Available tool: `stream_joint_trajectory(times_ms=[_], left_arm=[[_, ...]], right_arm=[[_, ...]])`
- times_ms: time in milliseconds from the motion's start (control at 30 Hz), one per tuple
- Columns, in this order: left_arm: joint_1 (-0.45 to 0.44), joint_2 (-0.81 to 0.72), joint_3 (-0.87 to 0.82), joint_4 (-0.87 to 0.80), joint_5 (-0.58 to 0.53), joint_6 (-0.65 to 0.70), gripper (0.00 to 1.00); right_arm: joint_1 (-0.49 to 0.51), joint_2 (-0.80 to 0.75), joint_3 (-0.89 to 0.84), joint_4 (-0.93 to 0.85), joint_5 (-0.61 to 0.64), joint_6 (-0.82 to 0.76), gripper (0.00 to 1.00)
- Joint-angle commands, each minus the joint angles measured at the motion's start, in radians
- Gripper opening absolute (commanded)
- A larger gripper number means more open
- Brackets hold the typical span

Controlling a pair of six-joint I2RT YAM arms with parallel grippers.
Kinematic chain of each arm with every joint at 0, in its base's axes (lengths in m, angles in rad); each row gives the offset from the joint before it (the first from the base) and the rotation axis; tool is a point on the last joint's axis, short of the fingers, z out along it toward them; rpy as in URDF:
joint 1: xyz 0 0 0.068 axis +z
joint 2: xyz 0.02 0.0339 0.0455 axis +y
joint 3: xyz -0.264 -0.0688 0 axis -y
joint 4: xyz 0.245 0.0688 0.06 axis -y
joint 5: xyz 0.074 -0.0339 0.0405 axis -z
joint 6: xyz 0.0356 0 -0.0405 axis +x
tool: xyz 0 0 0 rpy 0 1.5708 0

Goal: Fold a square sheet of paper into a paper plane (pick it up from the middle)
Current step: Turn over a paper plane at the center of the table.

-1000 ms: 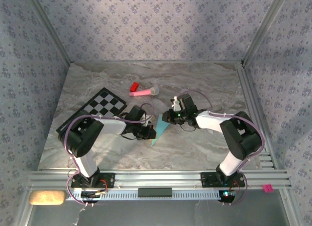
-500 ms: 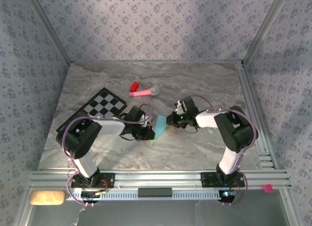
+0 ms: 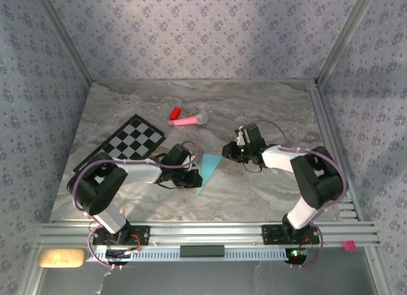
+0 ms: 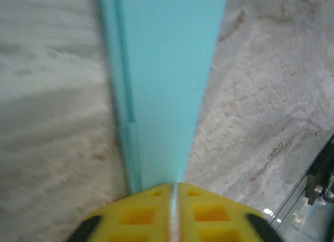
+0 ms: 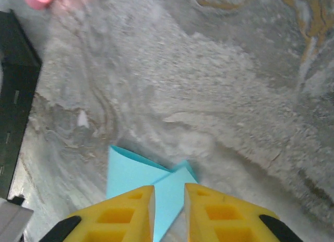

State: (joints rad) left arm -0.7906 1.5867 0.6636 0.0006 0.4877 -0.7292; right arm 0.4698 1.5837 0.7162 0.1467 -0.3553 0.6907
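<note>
Final creasing, I judge: left end effector [image 4: 175,192] pinches the slim light-blue paper plane [image 3: 208,170], right end effector [image 5: 168,192] narrowly parted (next: release gently).

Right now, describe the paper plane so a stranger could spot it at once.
On the marble table, look mid-front, between the left gripper and the right gripper. The plane is there, a slim light-blue wedge pointing at the near edge. No neighbour is blue: the mat is checkered, the toy pink.
</note>
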Motion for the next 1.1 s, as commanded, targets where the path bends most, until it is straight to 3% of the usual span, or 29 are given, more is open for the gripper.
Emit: stream_joint_trajectory(times_ms=[0, 67, 167, 333, 500, 1067], left_arm=[[-0.013, -0.121, 0.021, -0.066, -0.106, -0.025, 0.19], [0.004, -0.164, 0.031, -0.116, -0.136, 0.0, 0.24], [0.073, -0.168, 0.041, -0.17, -0.096, 0.032, 0.25], [0.16, -0.081, 0.073, -0.197, 0.039, 0.096, 0.25], [0.159, 0.002, 0.108, -0.179, 0.133, 0.126, 0.24], [0.112, 0.133, 0.16, -0.189, 0.138, 0.14, 0.23]], right_arm=[[0.042, -0.083, -0.043, -0.034, 0.108, 0.02, 0.25], [0.065, -0.115, -0.061, -0.046, 0.125, 0.035, 0.27], [0.098, -0.154, -0.086, -0.049, 0.137, 0.059, 0.28], [0.15, -0.167, -0.107, -0.047, 0.151, 0.11, 0.28], [0.194, -0.165, -0.114, -0.049, 0.175, 0.135, 0.28], [0.22, -0.114, -0.145, 0.023, 0.124, 0.17, 0.28]])
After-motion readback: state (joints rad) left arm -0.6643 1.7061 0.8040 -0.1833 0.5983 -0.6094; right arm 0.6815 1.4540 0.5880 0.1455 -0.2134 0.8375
